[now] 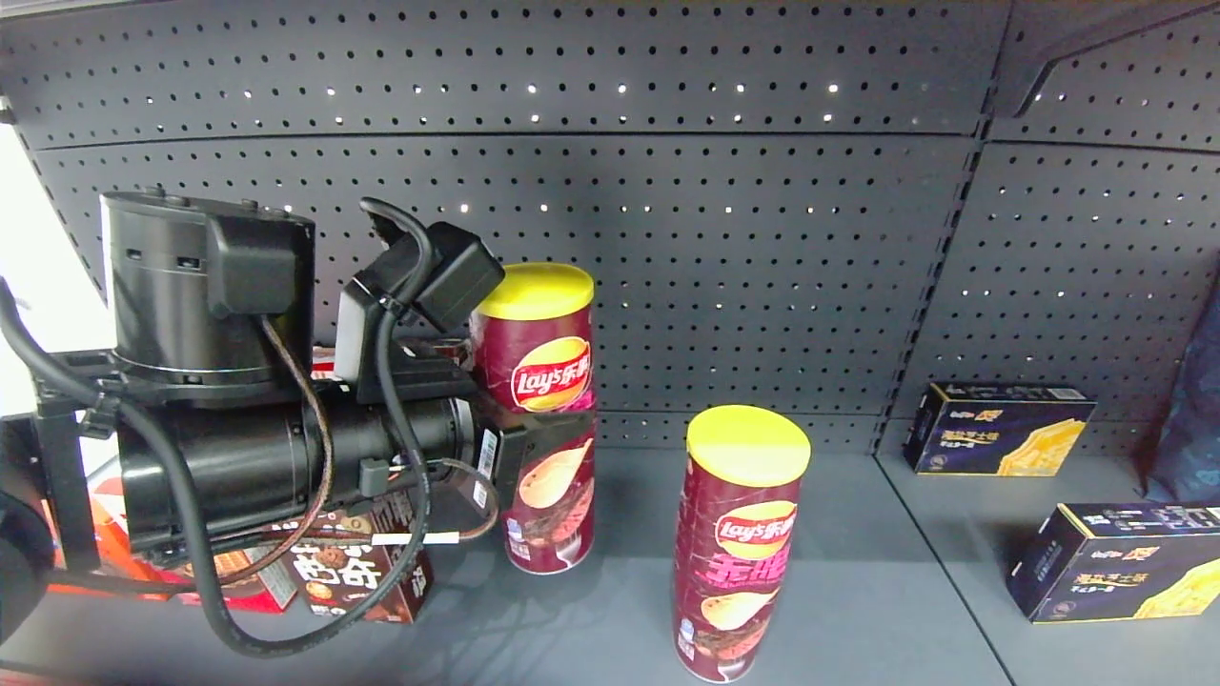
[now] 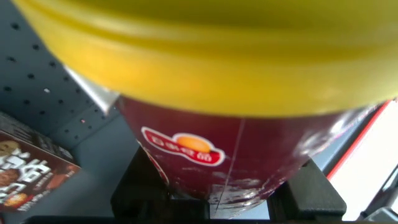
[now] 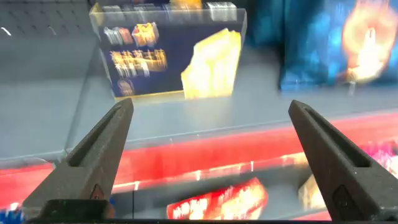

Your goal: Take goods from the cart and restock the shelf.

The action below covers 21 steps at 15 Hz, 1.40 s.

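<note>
A dark grey pegboard panel [image 1: 762, 238] spans the back from nine to three o'clock, with light showing through some of its holes. Between three and four o'clock a navy box [image 1: 996, 429] with a yellow picture sits close to the panel. A second navy box [image 1: 1115, 562] lies between four and five o'clock of it, apart from it. A blue bag [image 1: 1191, 419] shows at the three o'clock edge. Between seven and eight o'clock lies a brown cookie box [image 1: 367, 567], partly covered, with a red box [image 1: 272, 589] just beside it at nine o'clock.
</note>
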Available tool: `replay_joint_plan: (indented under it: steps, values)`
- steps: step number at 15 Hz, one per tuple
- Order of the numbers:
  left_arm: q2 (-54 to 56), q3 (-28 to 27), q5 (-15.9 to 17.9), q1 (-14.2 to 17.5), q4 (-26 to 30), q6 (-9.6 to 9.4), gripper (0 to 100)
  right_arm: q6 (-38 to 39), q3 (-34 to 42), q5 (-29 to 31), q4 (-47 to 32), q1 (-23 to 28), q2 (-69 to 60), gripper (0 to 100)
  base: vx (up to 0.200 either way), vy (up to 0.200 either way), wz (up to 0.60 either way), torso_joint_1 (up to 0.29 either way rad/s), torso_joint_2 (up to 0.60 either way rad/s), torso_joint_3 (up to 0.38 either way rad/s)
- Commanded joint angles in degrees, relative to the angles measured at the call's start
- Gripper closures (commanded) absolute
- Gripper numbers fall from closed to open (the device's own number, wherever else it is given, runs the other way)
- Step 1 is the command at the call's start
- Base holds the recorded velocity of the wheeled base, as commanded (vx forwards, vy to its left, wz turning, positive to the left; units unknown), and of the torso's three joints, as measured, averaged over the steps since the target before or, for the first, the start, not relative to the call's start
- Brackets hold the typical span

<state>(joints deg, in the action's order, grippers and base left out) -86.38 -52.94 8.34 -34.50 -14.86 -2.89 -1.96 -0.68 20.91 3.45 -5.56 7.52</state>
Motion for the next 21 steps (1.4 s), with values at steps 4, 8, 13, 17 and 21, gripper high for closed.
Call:
replay_joint_plan:
  steps: [4, 8, 13, 17, 21]
  values:
    - [1.0, 0.6, 0.0, 0.6, 0.0, -0.1, 100, 2.7, 0.6, -14.8, -0.6, 0.4, -1.6, 0, 0.0, 0.0, 0.0, 0.0, 0.0, 0.0]
    - [1.3, 0.4, 0.2, 0.7, 0.1, -0.1, 100, 1.5, 0.5, -18.1, -3.8, 0.4, -1.6, 0, 0.0, 0.0, 0.0, 0.0, 0.0, 0.0]
    - [1.3, 0.3, 0.5, 1.6, 0.3, -0.01, 100, 1.9, 0.5, -18.0, -3.8, 0.3, -1.6, 0, 0.0, 0.0, 0.0, 0.0, 0.0, 0.0]
    - [-0.8, 0.0, 3.5, 4.6, -0.2, -0.1, 100, 1.9, 0.5, -18.0, -3.8, 0.3, -1.6, 0, 0.0, 0.0, 0.0, 0.0, 0.0, 0.0]
    - [-4.6, -3.0, 6.3, 6.8, -3.9, -0.63, 100, 1.9, 0.5, -18.0, -3.8, 0.4, -1.6, 0, 0.0, 0.0, 0.0, 0.0, 0.0, 0.0]
